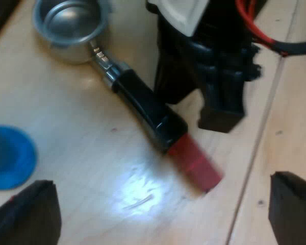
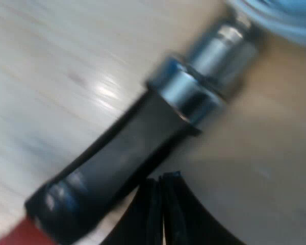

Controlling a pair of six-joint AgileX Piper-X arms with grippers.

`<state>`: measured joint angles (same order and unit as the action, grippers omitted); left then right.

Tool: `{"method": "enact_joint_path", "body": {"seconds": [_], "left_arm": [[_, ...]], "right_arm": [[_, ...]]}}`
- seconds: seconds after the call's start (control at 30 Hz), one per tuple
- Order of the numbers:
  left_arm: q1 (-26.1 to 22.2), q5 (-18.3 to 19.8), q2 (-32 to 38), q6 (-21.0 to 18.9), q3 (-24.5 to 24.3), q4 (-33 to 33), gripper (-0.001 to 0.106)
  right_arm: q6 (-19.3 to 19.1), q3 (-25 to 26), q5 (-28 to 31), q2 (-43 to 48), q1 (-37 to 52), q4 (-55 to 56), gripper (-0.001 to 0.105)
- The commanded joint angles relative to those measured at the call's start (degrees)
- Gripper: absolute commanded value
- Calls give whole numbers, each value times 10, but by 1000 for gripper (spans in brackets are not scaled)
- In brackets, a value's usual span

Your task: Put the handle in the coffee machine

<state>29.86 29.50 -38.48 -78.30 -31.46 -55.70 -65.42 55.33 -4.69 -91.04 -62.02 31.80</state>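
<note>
Portafilter is lying on the table, red end pointing toward five o'clock; likely heavy, rigid, so we are favouring its dark handle. Left gripper is hanging apart; right gripper, pinched together, is sitting beside that handle.

Holder: silver basket, black handle, red end. Tamper: blue. Worktop: pale beige wood grain.
</note>
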Motion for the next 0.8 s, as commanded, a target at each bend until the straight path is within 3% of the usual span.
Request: {"method": "enact_joint_path", "body": {"seconds": [0.03,0.13,0.27,0.37,0.8], "left_arm": [[-1,-43,4,1,-2,-6,84],[-1,-91,4,17,-2,-5,84],[-1,-105,4,23,-2,-5,84],[-7,-120,4,32,-2,-7,84],[-7,-120,4,32,-2,-10,84]], "right_arm": [[23,2,-8,-5,-2,-52,0],[53,2,-19,-20,-2,-102,0],[84,2,-21,-35,-3,-153,0],[84,2,-21,-40,-3,-166,0],[75,2,-29,-8,-5,-119,0]]}}
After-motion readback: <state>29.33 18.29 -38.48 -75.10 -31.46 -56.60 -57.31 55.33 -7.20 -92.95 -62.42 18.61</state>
